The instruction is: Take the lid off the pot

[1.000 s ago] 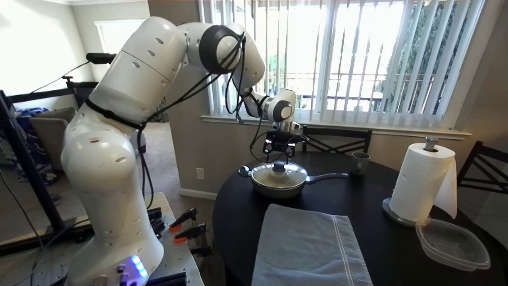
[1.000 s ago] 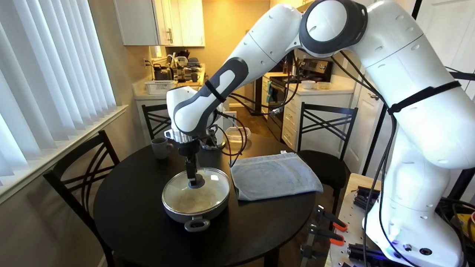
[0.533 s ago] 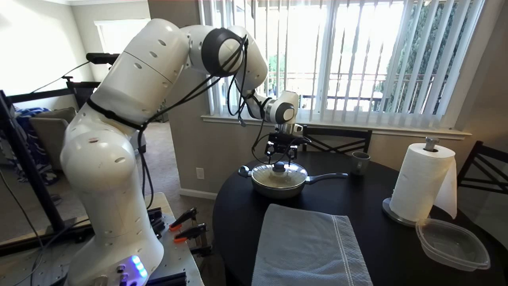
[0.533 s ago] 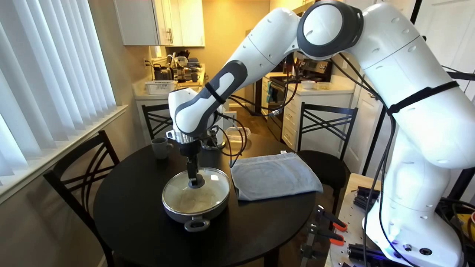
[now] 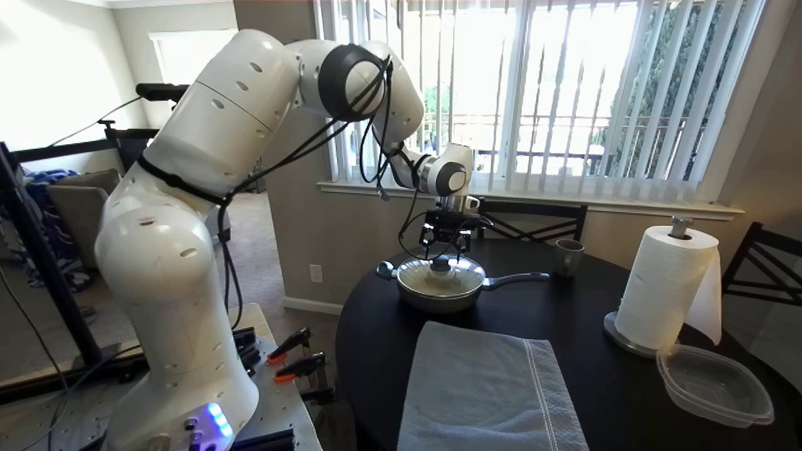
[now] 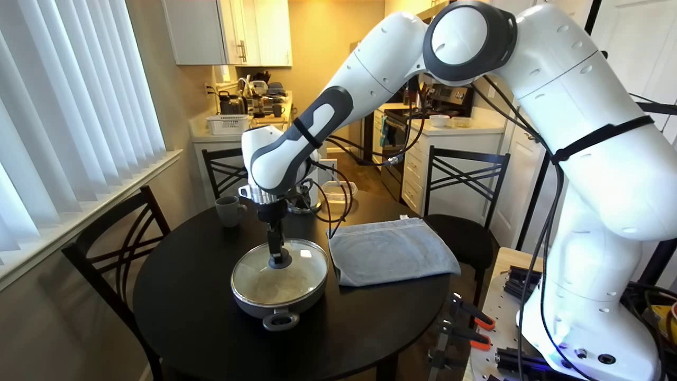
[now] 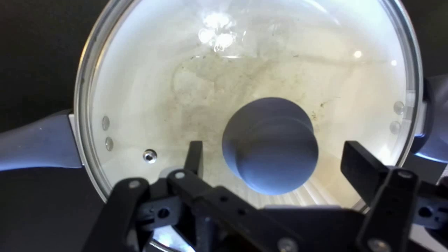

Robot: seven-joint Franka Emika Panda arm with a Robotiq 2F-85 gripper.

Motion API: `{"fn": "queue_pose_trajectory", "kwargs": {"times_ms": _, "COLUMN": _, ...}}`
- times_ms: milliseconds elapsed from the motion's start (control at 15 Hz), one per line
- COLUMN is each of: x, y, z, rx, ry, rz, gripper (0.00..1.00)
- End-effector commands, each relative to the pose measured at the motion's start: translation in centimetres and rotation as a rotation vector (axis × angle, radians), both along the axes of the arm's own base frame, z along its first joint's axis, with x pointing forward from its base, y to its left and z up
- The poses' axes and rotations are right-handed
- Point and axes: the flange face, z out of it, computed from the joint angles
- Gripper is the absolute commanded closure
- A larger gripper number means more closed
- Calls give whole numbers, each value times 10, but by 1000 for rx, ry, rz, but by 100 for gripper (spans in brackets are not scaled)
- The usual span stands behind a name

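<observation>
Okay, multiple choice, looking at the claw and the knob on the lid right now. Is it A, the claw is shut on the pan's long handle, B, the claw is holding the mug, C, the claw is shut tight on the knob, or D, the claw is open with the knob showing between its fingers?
D: the wrist view shows the claw open, with clear gaps between its fingers and the knob.

Grey pot, black bench
Near the pot, a blue-grey cloth is pale-stitched; the pincer is coloured black.
</observation>
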Motion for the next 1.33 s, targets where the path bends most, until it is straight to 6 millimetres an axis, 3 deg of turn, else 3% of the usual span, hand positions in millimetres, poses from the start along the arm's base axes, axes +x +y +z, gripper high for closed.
{"fn": "queue_pose_trajectory", "kwargs": {"times_ms": 0, "x": 0, "y": -2, "z": -3, "rx": -3, "ry": -11, "rz": 28, "gripper": 0}}
{"fn": "queue_pose_trajectory", "kwargs": {"times_ms": 333, "x": 0, "y": 0, "z": -8, "rx": -1, "ry": -3, "rz": 32, "gripper": 0}}
{"fn": "queue_pose_trajectory", "kwargs": {"times_ms": 400, "x": 0, "y": 0, "z": -9, "rx": -6, "ry": -6, "rz": 36, "gripper": 25}}
{"fn": "queue_pose_trajectory", "kwargs": {"times_ms": 467, "x": 0, "y": 0, "z": -10, "rx": -4, "ry": -4, "rz": 37, "gripper": 26}}
{"fn": "queue_pose_trajectory", "kwargs": {"times_ms": 800, "x": -1, "y": -1, "z": -7, "rx": -10, "ry": -11, "rz": 37, "gripper": 58}}
{"fn": "queue_pose_trajectory", "kwargs": {"times_ms": 1267, "x": -5, "y": 0, "z": 5, "rx": -14, "ry": -40, "rz": 32, "gripper": 67}}
